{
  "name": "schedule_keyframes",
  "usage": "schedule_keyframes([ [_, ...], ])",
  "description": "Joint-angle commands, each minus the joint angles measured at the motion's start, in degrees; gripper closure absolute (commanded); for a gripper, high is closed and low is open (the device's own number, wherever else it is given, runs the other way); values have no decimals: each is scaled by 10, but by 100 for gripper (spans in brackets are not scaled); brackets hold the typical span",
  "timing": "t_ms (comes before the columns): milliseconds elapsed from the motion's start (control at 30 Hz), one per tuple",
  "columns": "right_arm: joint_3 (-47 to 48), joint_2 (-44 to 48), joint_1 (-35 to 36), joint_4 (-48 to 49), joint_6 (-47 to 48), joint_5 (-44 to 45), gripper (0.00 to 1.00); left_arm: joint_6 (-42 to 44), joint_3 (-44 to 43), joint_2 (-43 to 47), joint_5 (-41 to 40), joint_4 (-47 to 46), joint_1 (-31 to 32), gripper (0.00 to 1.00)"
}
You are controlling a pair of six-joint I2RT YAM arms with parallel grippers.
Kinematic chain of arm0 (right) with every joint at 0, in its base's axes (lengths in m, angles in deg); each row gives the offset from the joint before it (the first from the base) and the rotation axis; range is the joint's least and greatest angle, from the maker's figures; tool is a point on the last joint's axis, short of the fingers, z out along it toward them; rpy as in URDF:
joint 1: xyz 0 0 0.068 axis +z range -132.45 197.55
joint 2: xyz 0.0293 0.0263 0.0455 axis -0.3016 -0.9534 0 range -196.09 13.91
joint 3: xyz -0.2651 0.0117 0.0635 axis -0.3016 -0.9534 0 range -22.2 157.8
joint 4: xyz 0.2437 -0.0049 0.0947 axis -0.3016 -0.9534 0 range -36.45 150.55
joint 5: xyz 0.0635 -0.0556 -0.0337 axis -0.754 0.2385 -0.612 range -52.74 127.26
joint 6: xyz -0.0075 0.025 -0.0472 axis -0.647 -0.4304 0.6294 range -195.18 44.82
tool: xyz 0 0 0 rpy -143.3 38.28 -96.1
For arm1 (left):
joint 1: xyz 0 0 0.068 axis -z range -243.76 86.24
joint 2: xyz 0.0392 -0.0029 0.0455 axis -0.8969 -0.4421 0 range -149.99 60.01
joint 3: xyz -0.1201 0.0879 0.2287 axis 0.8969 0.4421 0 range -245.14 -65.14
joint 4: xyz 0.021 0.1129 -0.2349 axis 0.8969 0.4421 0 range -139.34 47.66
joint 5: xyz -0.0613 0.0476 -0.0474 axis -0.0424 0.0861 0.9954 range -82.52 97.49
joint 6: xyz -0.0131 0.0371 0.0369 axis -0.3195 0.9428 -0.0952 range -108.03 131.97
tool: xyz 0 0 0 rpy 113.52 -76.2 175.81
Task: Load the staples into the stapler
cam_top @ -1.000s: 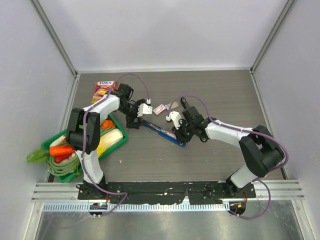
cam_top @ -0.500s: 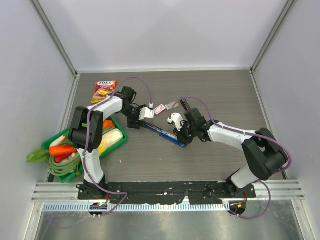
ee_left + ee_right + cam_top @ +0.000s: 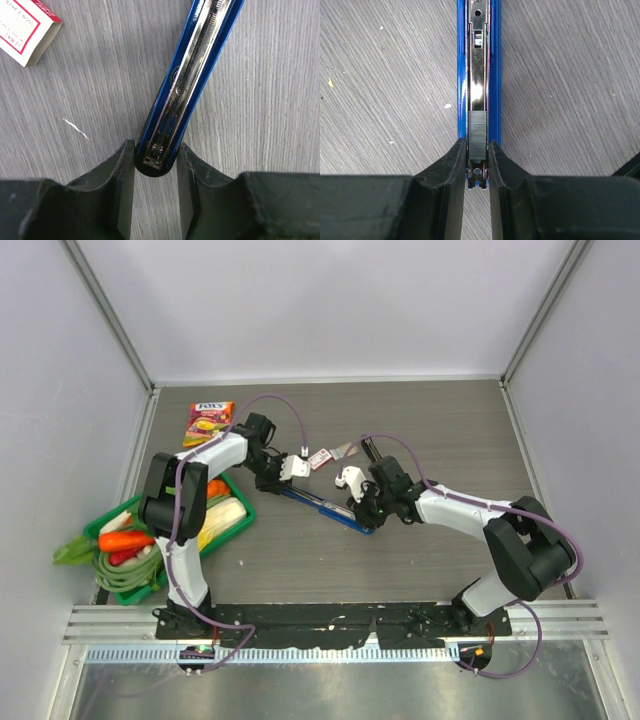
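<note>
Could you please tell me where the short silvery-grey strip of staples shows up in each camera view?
Top external: not discernible; the right hand covers that end of the long blue stapler.
Left wrist: not in it.
Right wrist: lower centre, short silvery-grey strip of staples inside the stapler.
Shared landmark: the stapler.

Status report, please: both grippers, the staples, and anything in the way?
Left gripper shut on one end of the stapler. Right gripper shut on the other end. Staples lying in its open channel. Nothing blocks it.
</note>
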Motion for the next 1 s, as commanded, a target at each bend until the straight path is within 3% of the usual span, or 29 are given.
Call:
schedule_keyframes([
  [0,6,-8,1,10,-8,13,99,-49,-26,61,47,-10,5,100],
  [267,15,-16,20,6,-6,40,99,-118,-49,179,151,10,23,100],
  [467,16,-11,27,11,-4,47,99,-180,3,216,168,-18,91,98],
  [567,10,-3,26,14,-1,50,99,-259,30,231,184,-84,102,76],
  [600,6,-1,27,15,2,50,99,-272,32,234,183,-108,102,52],
  [700,0,7,28,19,7,48,99,-304,33,243,166,-128,98,30],
  [967,-12,14,27,30,24,34,99,-276,89,260,183,-144,59,11],
])
